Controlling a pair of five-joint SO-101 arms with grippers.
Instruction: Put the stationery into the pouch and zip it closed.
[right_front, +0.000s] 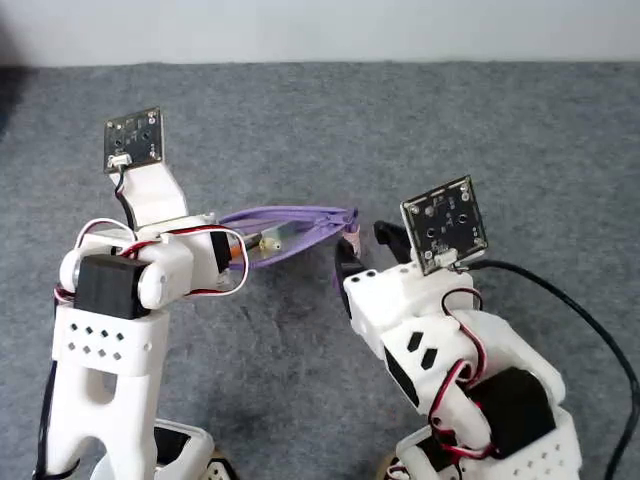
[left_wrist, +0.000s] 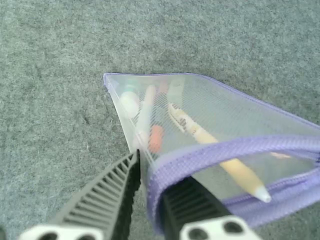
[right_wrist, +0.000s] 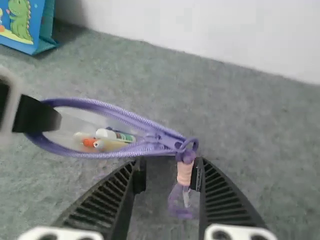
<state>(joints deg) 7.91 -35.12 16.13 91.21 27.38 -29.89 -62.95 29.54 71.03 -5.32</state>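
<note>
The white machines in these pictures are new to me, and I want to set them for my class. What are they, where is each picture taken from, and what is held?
They are two small robot arms on a grey table. One picture looks down from above; the other two come from cameras on each arm's wrist. The left gripper pinches one end of a see-through pouch with pens inside. The right gripper stands open around the zip pull at the other end; the zip is mostly open.
</note>
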